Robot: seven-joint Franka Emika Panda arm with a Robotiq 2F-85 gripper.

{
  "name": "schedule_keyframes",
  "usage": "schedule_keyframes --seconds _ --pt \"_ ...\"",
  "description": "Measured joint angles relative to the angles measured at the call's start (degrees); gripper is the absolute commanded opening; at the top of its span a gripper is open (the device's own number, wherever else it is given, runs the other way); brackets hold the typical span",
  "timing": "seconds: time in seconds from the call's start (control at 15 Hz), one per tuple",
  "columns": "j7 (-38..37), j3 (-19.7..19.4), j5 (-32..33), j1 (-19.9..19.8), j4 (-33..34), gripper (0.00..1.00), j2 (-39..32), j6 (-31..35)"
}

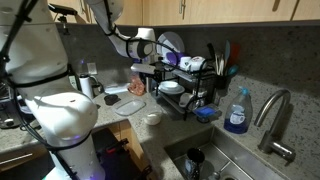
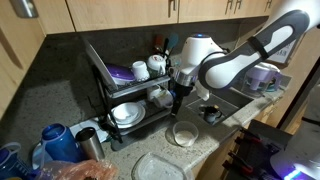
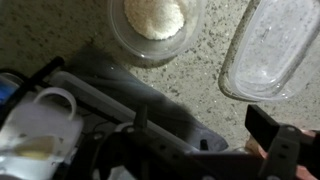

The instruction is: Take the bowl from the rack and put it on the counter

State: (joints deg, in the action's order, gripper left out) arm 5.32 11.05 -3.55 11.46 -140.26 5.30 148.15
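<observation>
Jaws (image 2: 179,103): spread as wide as they go. Nothing between them, touching nothing. I hang pointing straight down at one end of the rack (image 2: 118,88), over the bench (image 2: 215,150).

Bowl (image 2: 183,133): on the bench, upright, not in the rack. It stands just in front of the rack's end and below my jaws, with clear air between us. In the wrist view the bowl (image 3: 155,22) sits at the top edge, pale inside, with speckled bench all round it.

Near the bowl, not touching: a clear plastic container (image 3: 275,50), flat on the bench. In an exterior view the same container (image 1: 128,106) lies close to the bowl (image 1: 153,118).

Rack: black wire, two tiers.
- Lower tier: a wider white bowl (image 2: 127,114).
- Upper tier: a purple-and-white plate (image 2: 120,73) on edge, and white mugs (image 2: 141,70).
- The wrist view shows one of the white mugs (image 3: 40,120) at lower left, among the wires.

Other: blue soap bottle (image 1: 237,112) by the tap (image 1: 275,115), well apart from me.
</observation>
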Motion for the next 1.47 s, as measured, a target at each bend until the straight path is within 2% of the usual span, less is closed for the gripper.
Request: schedule_keyframes --seconds 0.27,0.6,1.13,1.47 --pt "12.3 0.1 -9.9 1.3 2.8 1.00 -5.3 6.9" --pt "22.6 2.2 -18.1 1.2 7.6 1.00 -10.2 8.6" --pt "22.7 2.7 -18.1 0.8 7.9 1.00 -10.8 8.6" --pt "31.3 5.3 -18.3 0.6 8.0 1.00 -11.7 13.4"
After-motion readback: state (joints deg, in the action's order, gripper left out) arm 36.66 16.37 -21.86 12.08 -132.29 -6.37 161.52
